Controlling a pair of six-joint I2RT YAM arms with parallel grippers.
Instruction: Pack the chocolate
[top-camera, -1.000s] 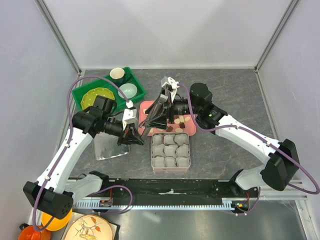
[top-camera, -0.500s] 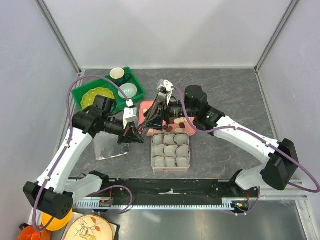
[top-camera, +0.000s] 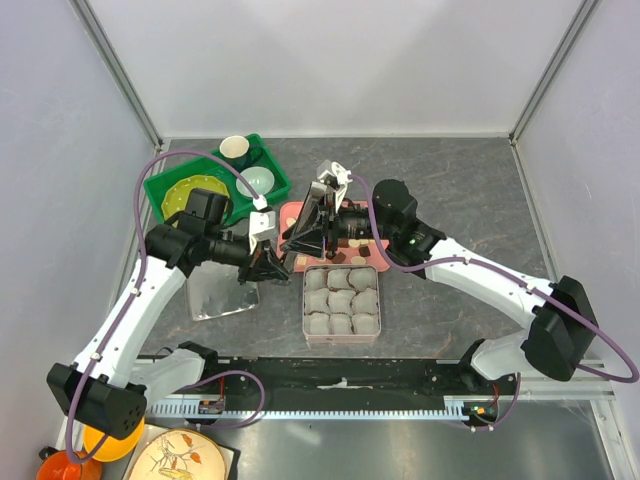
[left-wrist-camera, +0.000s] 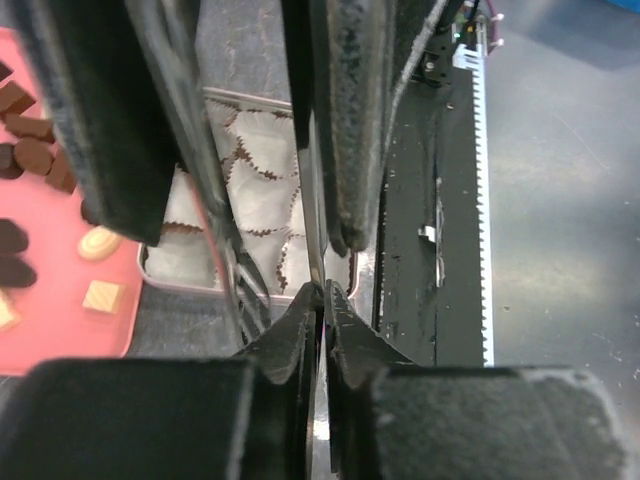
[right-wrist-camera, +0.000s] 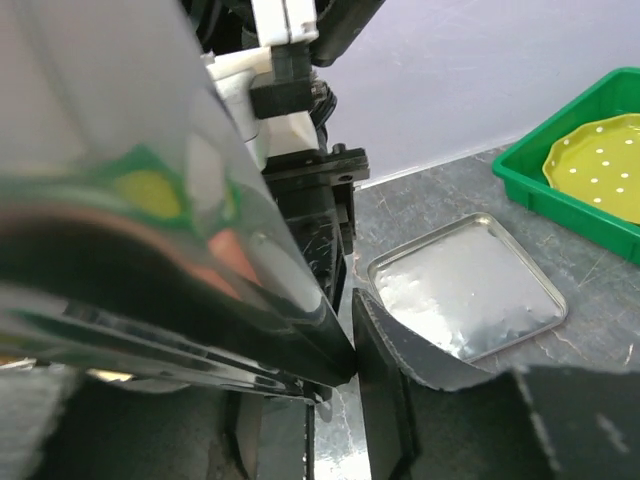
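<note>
Grey speckled surface (top-camera: 450, 180), pale walls on three sides. At the centre sits one square tin (top-camera: 304, 300) holding nine grey paper cups (top-camera: 341, 300), three rows of three. At 12 o'clock from the tin lies one pink tray (left-wrist-camera: 60, 335), and the chocolate (left-wrist-camera: 33, 155) is scattered on it as brown and cream pieces, too small to count from above. One silver lid (top-camera: 215, 298) lies flat at 9 o'clock. At 10 o'clock, one green bin (top-camera: 160, 185) carries one yellow plate (top-camera: 185, 195) and two bowls (top-camera: 235, 150).

The left end effector (left-wrist-camera: 322, 298) is pinched together on the end of one pair of shiny tongs (right-wrist-camera: 150, 150). The right end effector (top-camera: 295, 243) has its fingers apart, one on either side of those tongs.
</note>
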